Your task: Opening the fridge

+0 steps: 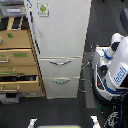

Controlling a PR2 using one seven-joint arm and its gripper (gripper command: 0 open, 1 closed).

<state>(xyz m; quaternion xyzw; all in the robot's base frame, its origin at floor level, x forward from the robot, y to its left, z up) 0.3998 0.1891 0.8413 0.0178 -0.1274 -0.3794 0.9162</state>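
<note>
While the fridge [60, 35] door sits fully closed, opening has not begun; the robot's [114, 67] fingers are in view at the bottom edge.

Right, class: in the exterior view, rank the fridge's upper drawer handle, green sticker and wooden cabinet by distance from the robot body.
1. Upper drawer handle, centre, nearest the robot body at right.
2-3. Green sticker, top, and wooden cabinet, left: too close to call.
</note>
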